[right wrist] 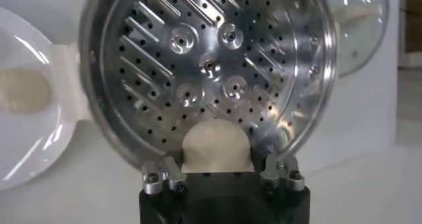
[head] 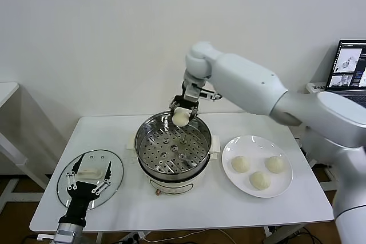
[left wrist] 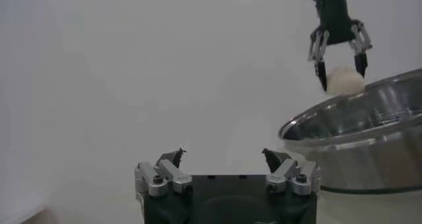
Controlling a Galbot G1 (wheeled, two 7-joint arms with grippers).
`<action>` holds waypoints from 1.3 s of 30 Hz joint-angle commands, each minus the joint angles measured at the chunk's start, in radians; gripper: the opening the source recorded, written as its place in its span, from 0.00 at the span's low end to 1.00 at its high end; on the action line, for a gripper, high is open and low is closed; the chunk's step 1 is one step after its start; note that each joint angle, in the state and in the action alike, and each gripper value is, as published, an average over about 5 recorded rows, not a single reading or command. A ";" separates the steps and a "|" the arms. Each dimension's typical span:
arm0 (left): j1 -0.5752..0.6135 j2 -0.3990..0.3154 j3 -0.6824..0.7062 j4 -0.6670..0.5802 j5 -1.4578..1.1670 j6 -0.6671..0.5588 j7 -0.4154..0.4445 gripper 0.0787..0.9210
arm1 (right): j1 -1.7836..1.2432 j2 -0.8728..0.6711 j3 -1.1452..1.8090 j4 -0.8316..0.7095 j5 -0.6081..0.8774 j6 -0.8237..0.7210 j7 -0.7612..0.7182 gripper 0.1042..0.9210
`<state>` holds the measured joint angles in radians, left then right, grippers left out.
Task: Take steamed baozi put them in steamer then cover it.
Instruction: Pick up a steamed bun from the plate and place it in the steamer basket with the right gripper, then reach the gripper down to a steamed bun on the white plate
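Nearest the head camera, the left pincer (head: 88, 185) is hovering with its fingers spread apart and nothing between them, just over the cover (head: 68, 181), which is lying flat on the worktop (head: 114, 135) at the robot's left. In the left wrist view that same pincer (left wrist: 224, 158) is showing a wide gap between its tips. Across the worktop, the right pincer (head: 184, 110) is gripping one steamed baozi (head: 180, 118) and holding it above the far rim of the steamer (head: 146, 141), clear of the perforated tray (right wrist: 217, 67). From the right wrist the bun (right wrist: 216, 146) is sitting clamped between the fingers with the tray below it. Three more buns (head: 258, 171) are resting on a white plate (head: 229, 147) just beside the steamer on the robot's right. A laptop (head: 349, 64) is glowing at the far right edge.
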<state>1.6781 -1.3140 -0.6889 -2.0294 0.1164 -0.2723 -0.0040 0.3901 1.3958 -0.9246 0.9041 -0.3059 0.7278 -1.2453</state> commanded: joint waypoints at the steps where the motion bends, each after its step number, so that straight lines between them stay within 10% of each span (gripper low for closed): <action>1: -0.002 0.001 -0.002 0.004 -0.001 -0.003 -0.001 0.88 | -0.062 0.086 0.010 -0.091 -0.118 0.058 0.021 0.72; 25: -0.006 0.000 -0.010 0.007 -0.003 -0.008 -0.002 0.88 | -0.078 0.103 0.025 -0.107 -0.147 0.084 0.060 0.85; 39: -0.010 0.001 -0.004 0.007 -0.001 -0.003 -0.002 0.88 | 0.189 -0.353 -0.139 0.158 0.500 -0.522 -0.162 0.88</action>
<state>1.6675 -1.3142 -0.6940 -2.0227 0.1139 -0.2759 -0.0064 0.4307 1.3096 -0.9595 0.9470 -0.1668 0.5822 -1.3028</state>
